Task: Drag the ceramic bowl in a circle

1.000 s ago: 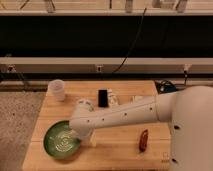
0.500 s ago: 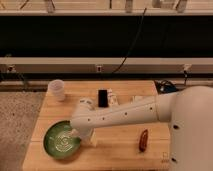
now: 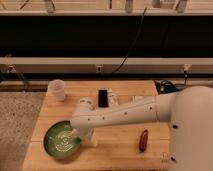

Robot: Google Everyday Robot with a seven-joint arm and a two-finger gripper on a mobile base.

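Where the light wooden tabletop (image 3: 117, 150) fills the lower part of the camera view, the robot's bulky white body (image 3: 192, 130) stands at its right edge. White tubular arm (image 3: 127, 114) reaches from the body leftward across the board, low over it. Round green ceramic bowl (image 3: 59, 141), pale concentric rings inside, sits upright on the front left part of the table, near the left and near edges. Gripper (image 3: 83, 134) is down at the bowl's right rim, at the arm's left end. It meets or overlaps the rim and is wide open, but whether it has hold of the bowl cannot be told. Small translucent white plastic cup (image 3: 57, 90) stands upright at the back left corner, well apart from the bowl. Flat black rectangular object (image 3: 102, 97) lies behind the arm, mid-table, with small white items (image 3: 113, 96) just beside it on the right. Reddish-brown oblong object (image 3: 144, 139) lies in front of the arm, toward the right.
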